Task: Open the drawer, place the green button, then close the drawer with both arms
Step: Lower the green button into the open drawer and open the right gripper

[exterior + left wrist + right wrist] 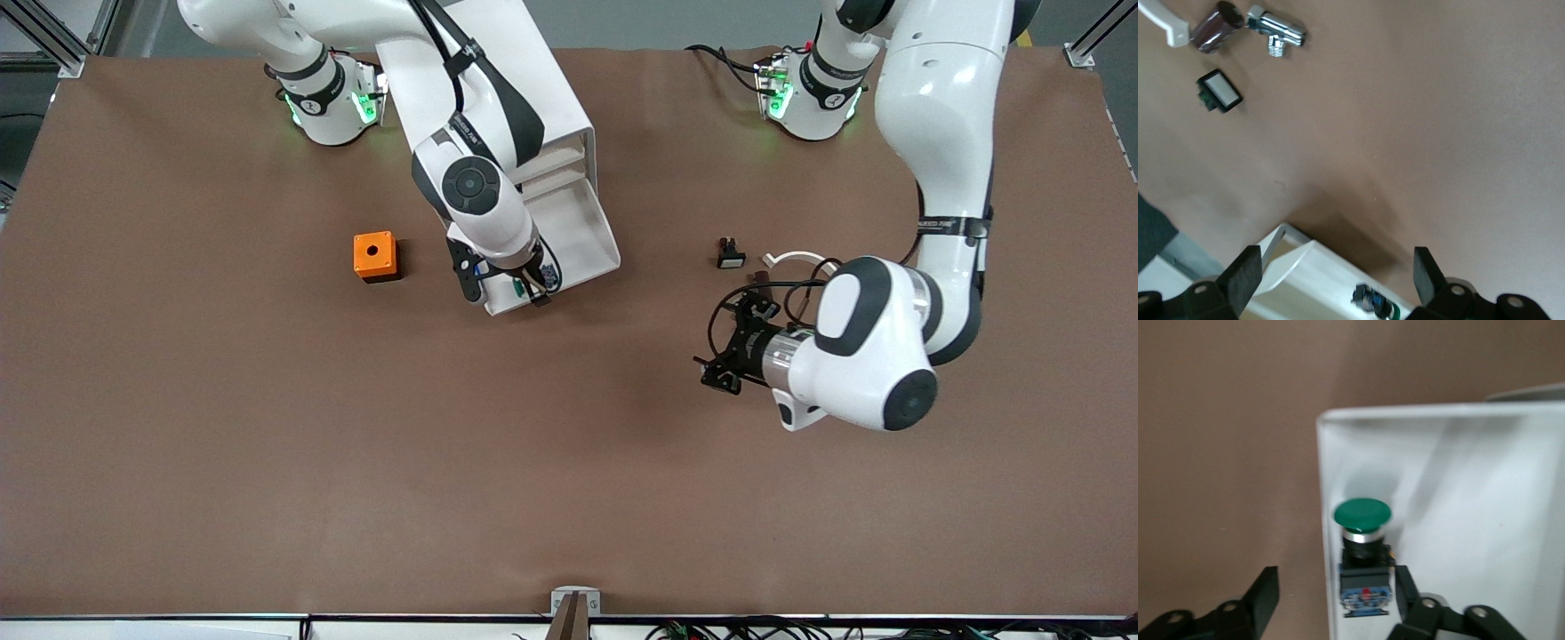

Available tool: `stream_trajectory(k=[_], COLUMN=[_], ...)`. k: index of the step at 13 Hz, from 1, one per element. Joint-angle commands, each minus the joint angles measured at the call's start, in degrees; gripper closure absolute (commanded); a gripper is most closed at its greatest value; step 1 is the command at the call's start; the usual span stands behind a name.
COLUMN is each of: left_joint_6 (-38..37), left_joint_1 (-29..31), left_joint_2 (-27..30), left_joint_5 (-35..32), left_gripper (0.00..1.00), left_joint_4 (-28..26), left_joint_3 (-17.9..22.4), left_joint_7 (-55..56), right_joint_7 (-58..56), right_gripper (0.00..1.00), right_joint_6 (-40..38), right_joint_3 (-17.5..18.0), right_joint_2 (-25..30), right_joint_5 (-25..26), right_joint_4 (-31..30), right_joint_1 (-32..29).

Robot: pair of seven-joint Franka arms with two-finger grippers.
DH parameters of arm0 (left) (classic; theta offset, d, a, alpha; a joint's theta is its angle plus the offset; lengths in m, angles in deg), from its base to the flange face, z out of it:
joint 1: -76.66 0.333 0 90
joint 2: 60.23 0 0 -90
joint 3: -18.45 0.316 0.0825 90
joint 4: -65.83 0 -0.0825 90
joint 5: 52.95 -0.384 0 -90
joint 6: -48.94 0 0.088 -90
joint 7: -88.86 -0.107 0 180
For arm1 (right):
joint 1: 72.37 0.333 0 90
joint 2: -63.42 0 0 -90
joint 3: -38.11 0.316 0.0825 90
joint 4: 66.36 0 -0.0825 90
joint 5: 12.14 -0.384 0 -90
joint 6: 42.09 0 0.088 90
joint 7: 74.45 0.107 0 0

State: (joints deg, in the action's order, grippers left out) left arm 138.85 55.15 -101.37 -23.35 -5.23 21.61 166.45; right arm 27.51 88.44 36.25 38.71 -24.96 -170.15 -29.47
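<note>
The white cabinet (533, 98) lies toward the right arm's end of the table, with one drawer (573, 227) pulled out toward the front camera. The button (1363, 550), green cap and black-blue body, lies in the drawer at its front corner, next to the drawer wall (1322, 520). My right gripper (532, 289) hangs over that corner, open; in the right wrist view (1335, 595) one finger is outside the wall and one beside the button's body. My left gripper (722, 347) is open and empty above the bare table. In the left wrist view (1335, 277) it faces the drawer (1305, 277) and button (1371, 300).
An orange cube with a hole (374, 256) stands on the table beside the cabinet, toward the right arm's end. A small black part with a white face (730, 255), a brown cylinder (1215, 28), a metal fitting (1277, 33) and a white piece lie near the left arm.
</note>
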Motion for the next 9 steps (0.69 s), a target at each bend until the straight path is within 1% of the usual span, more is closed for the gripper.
stream_trajectory(k=[1, 3, 5, 7, 9], left_joint_6=[4.0, 6.1, 9.2, 12.6, 17.1], left_joint_1=[-3.3, -5.6, -7.6, -9.9, -11.7], left_joint_2=[-1.3, -1.6, -1.8, -2.4, -3.6], left_joint_5=[-2.0, -2.4, -2.9, -7.9, -8.3], left_gripper=[0.0, 0.0, 0.0, 0.0, 0.0], left_joint_4=[-0.5, -1.1, -1.2, -1.2, -1.3], left_joint_3=[0.0, 0.1, 0.1, -0.1, -0.1], left_joint_7=[-3.7, -8.8, -12.5, -15.5, -18.1], right_joint_7=[-6.8, -16.8, -22.4, -29.8, -38.3], right_gripper=[0.0, 0.0, 0.0, 0.0, 0.0], right_joint_6=[-3.3, -6.4, -13.2, -20.5, -24.6], right_joint_3=[-0.1, -0.1, -0.1, -0.1, 0.1], right_joint_2=[2.6, 4.5, 4.8, 5.0, 5.0], right_joint_5=[1.5, 1.5, 1.3, 1.3, 1.0], right_joint_4=[1.6, 2.9, 6.9, 11.7, 15.1], right_joint_1=[-5.1, -10.2, -15.4, -19.7, -24.7])
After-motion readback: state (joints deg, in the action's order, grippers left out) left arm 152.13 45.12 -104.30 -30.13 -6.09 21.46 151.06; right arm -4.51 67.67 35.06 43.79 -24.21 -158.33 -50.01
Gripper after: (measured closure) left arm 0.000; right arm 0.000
